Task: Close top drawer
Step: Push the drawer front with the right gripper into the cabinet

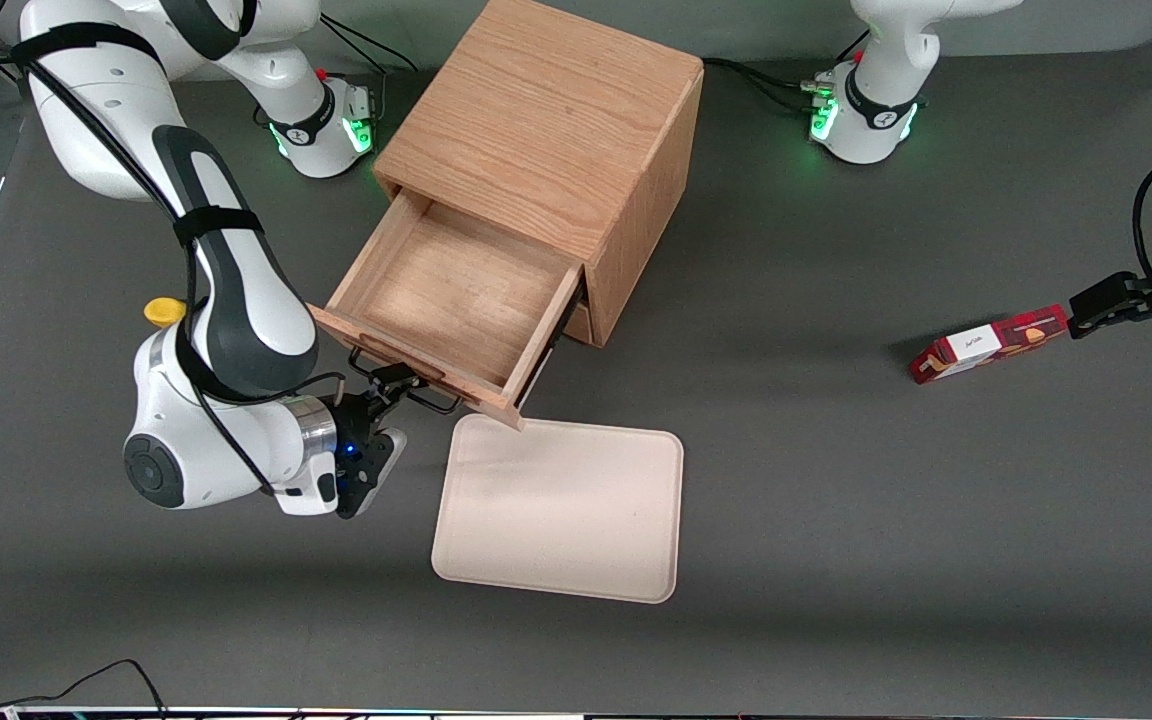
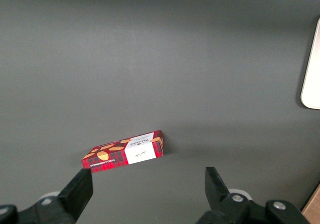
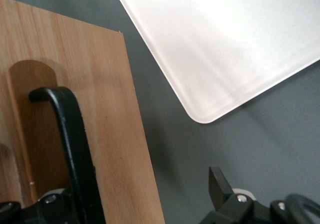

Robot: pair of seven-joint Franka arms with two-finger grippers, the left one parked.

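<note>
The top drawer (image 1: 456, 290) of the oak cabinet (image 1: 546, 110) stands pulled far out and is empty inside. Its thin black wire handle (image 1: 426, 397) is on the front panel, nearest the front camera. My right gripper (image 1: 388, 388) is at the drawer's front, right against the handle, and it is open. In the right wrist view the handle (image 3: 70, 134) runs down to one finger. The other finger (image 3: 218, 184) stands well apart over the grey table, with the drawer front (image 3: 115, 134) between them. The gripper (image 3: 135, 196) holds nothing. The lower drawer (image 1: 582, 322) is shut.
A cream tray (image 1: 561, 505) lies flat on the table just in front of the open drawer, also in the right wrist view (image 3: 225, 43). A red biscuit box (image 1: 988, 345) lies toward the parked arm's end. A small yellow object (image 1: 164, 311) sits beside my arm.
</note>
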